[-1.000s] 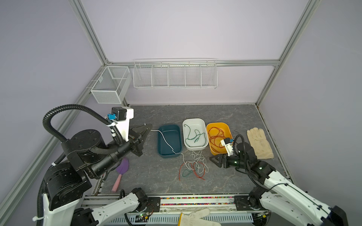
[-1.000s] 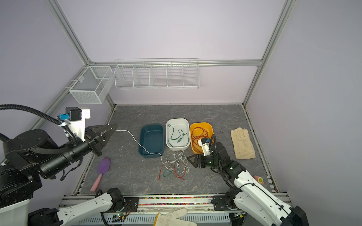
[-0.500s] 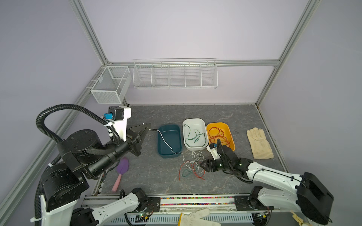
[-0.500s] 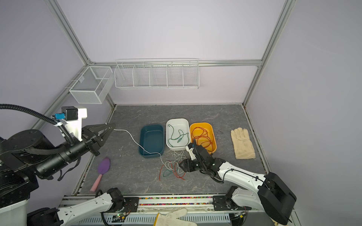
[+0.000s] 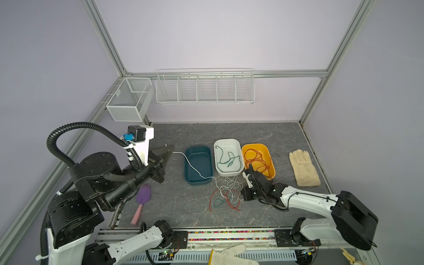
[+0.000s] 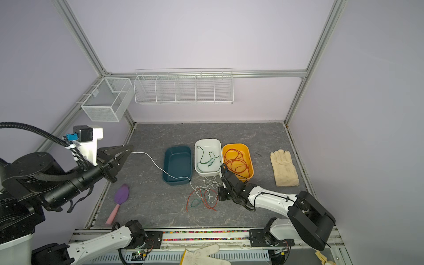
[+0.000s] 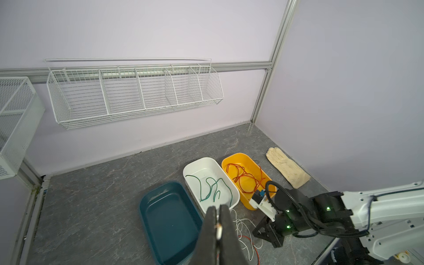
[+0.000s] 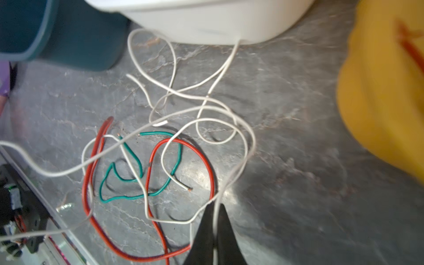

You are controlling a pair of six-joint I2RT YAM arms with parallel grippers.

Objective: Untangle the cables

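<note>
**Two arms pinching white cable on either side of a tangle**

The left arm (image 5: pixel 128 181) is reaching in from the left, raised above the desk (image 5: pixel 174 206). The left jaws are pressed together on the end of a white cable (image 5: pixel 190 164). That cable is running rightward and toward the front, passing over the teal tray (image 5: pixel 197 147) and dropping past its near right corner into the tangle (image 5: pixel 226 195).

The tangle is lying on the desk just in front of the white tray (image 5: pixel 227 140). Its white loops are crossing a red cable (image 8: pixel 84 188) and a green cable (image 8: pixel 128 197).

The right arm (image 5: pixel 305 202) is lying low. The right jaws are pinching a white strand (image 8: pixel 254 142) at the tangle's right edge. Whether both are holding the same cable, I cannot tell.

The held cable's long axis is running left to right between the two arms, so the likely next move is drawing it out along that line. The teal tray's rim is standing in the way and could catch the cable or get dragged. The red and green loops could ride along too.

Another green length (image 5: pixel 226 163) is lying in the white tray, and red coils (image 5: pixel 257 160) are lying in the yellow tray (image 5: pixel 253 145). A glove (image 5: pixel 302 167) is lying well to the right, and a purple scoop (image 5: pixel 143 195) near the left arm.
</note>
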